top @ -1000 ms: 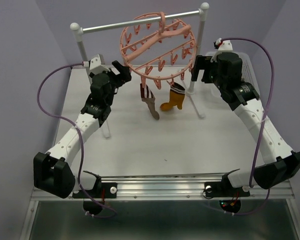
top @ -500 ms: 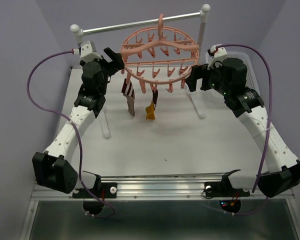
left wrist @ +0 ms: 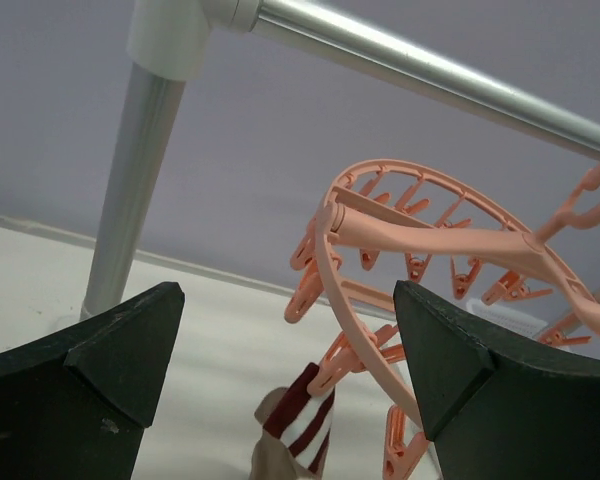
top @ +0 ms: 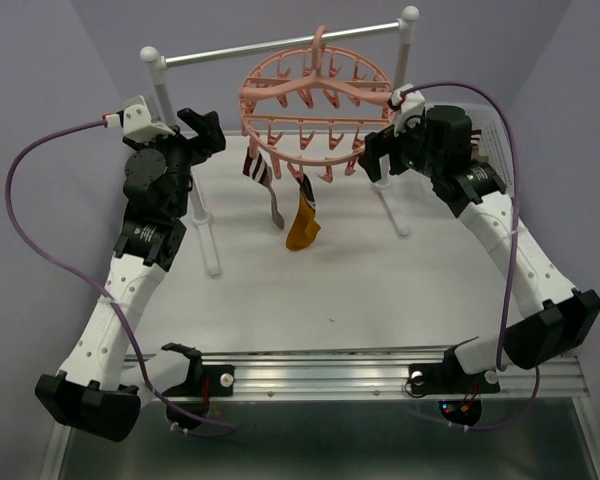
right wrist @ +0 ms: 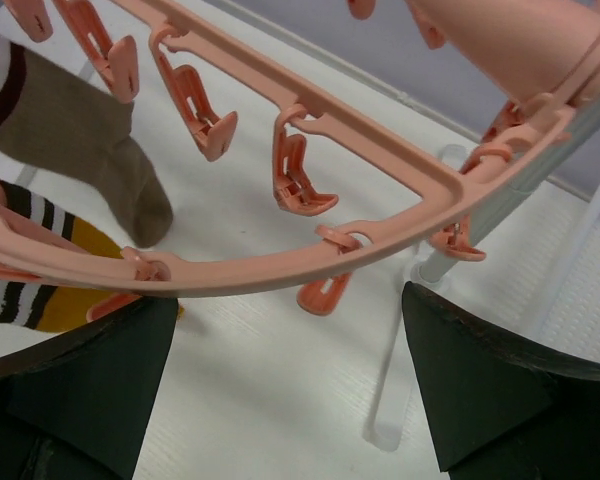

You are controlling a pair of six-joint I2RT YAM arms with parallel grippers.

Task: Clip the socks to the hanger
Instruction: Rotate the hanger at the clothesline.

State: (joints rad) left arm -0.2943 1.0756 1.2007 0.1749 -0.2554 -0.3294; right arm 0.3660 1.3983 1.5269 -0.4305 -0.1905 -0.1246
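- Lavender walls [top: 50, 60] close in behind and on both sides of a white table [top: 380, 290]. Its top is matte, with one small dark speck [top: 330, 320] near the middle.
- Along the near edge runs an aluminium strip [top: 320, 365], with both arm bases bolted to it.
- At the far edge I see a metal rail [top: 230, 53] on white posts [top: 160, 90], its feet on the table.
- A translucent bin [top: 497, 125] sits at the far right corner, behind my right arm.
- The hanger [top: 318, 88] hangs by its hook from the rail, ring roughly level, clips [right wrist: 298, 185] dangling.
- Two socks hang from clips on the ring's near-left side: a brown sock [top: 263, 180] with a striped cuff and, just beside it, a mustard sock [top: 302, 228]. Both are clear of the table.
- My left gripper [top: 205, 128] is raised just left of the ring, fingers spread wide, holding nothing.
- My right gripper [top: 370, 158] is at the ring's right edge, fingers apart. In its wrist view the rim crosses between them, and I cannot tell whether it touches.
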